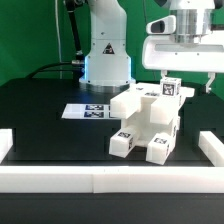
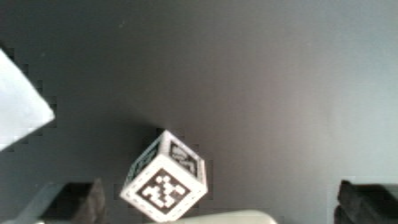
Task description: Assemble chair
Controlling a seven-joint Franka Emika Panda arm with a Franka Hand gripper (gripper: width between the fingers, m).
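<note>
1. Below the jaws (image 1: 178, 82), on the black surface (image 1: 40, 110), stands the chair (image 1: 150, 122), partly put together: white blocky parts joined in a cluster near the middle of the surface, close to the long white border wall (image 1: 110, 178).

2. At the top of the cluster one small tagged piece (image 1: 171, 90) points up toward the jaws. In the wrist view the same piece (image 2: 169, 178) shows between the two dark fingers (image 2: 71, 205), nearer to one of them, and it looks turned on its corner.

3. The jaws stand apart; both fingers show at the edges of the wrist view with a wide gap, and they touch nothing that I can see.

4. My judgement of the risk: the piece is not centred between the fingers and is rotated, so if the jaws close now, one finger may touch first and push it sideways or twist it.

5. A second risk: if the arm comes down too far, the fingers could press on the parts under it and shift the whole cluster, because nothing seems to hold it on the surface.

6. Writing: no brand or readable words are seen. The chair parts carry only black-and-white square tags, and the marker board (image 1: 85, 111) beside the chair, well away from the jaws, carries the same kind of tags.
</note>
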